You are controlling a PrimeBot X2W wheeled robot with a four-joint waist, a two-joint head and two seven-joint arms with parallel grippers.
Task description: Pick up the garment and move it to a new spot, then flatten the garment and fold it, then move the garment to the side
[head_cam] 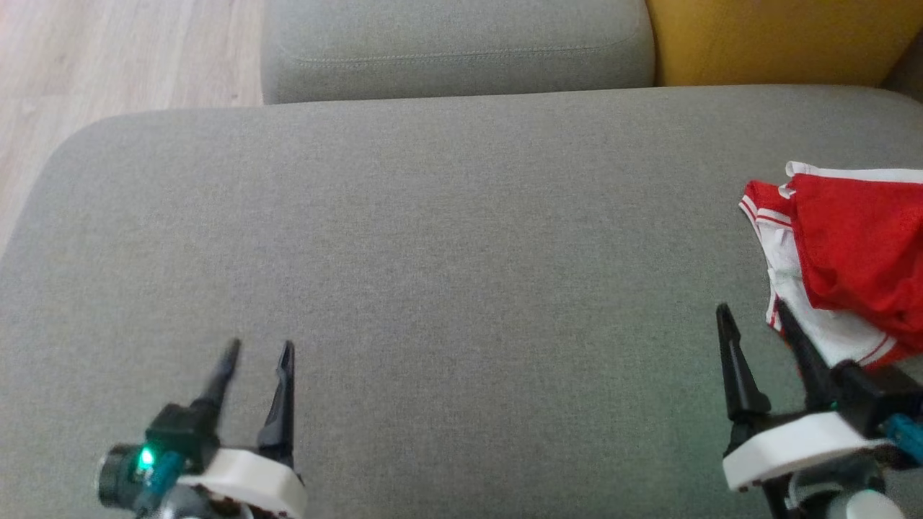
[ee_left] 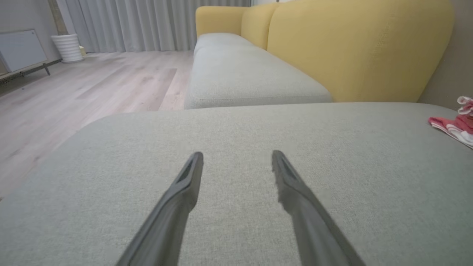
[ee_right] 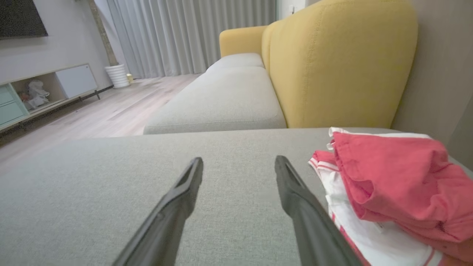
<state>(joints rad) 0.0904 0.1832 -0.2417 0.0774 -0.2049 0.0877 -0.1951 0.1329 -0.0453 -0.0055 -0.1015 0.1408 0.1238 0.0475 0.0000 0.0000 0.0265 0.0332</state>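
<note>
Surface: a broad grey woven-fabric sofa cushion (head_cam: 461, 252) carries the work. A second grey seat cushion (head_cam: 454, 43) lies beyond its far edge, and a mustard-yellow upholstered backrest (head_cam: 779, 36) stands past the far right corner. Pale wood-plank flooring (head_cam: 108, 58) is visible off the far left corner.

Task item: the red and white crumpled fabric garment (head_cam: 851, 245) lies at the right edge of the cushion, about midway along it. The red portion is bunched on top. A white panel with thin red stripes is spread beneath it, towards the cushion's centre and near edge. The garment rests on the cushion, and neither gripper holds it.

Left gripper (head_cam: 261, 347): positioned above the near left part of the cushion, well apart from the garment. Jaws spread apart, nothing between them.

Right gripper (head_cam: 751, 310): positioned above the near right part of the cushion. Jaws spread apart, with bare grey fabric visible between them. In the right wrist view its right-hand finger runs just beside the white striped edge of the garment. Contact cannot be confirmed.
</note>
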